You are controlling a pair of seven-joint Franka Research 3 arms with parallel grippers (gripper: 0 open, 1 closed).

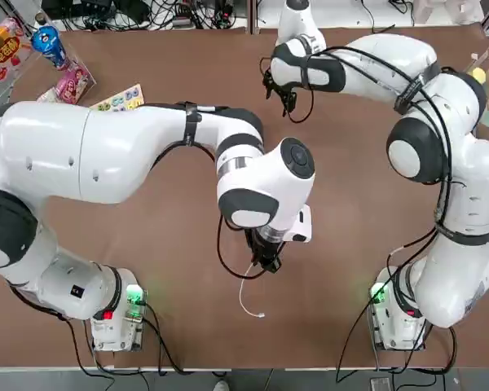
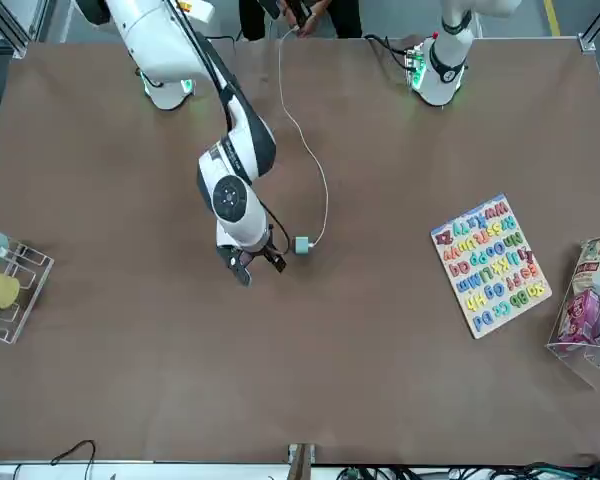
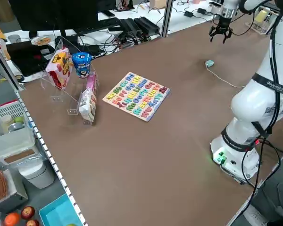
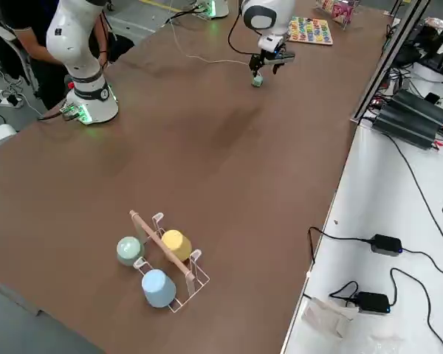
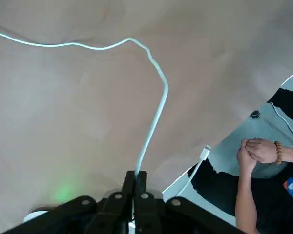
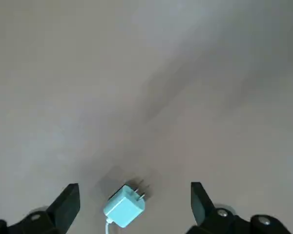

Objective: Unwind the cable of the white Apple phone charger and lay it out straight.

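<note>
A: What's the left gripper (image 5: pixel 135 174) doing?
B: It's pinched tight on the white cable (image 5: pixel 163 92), up by the robot's edge of the table (image 2: pixel 180 350), with the connector (image 5: pixel 205 152) dangling free just beyond the fingers
A: And the right gripper (image 6: pixel 136 186)?
B: Spread wide near the middle of the table, nothing in its grasp, close to the charger (image 6: pixel 124 206)
A: How does the cable run?
B: From the charger, in a curve towards the robot's edge
A: Anything else on the table?
B: The alphabet board (image 2: pixel 491 265), over on the robot's left
</note>
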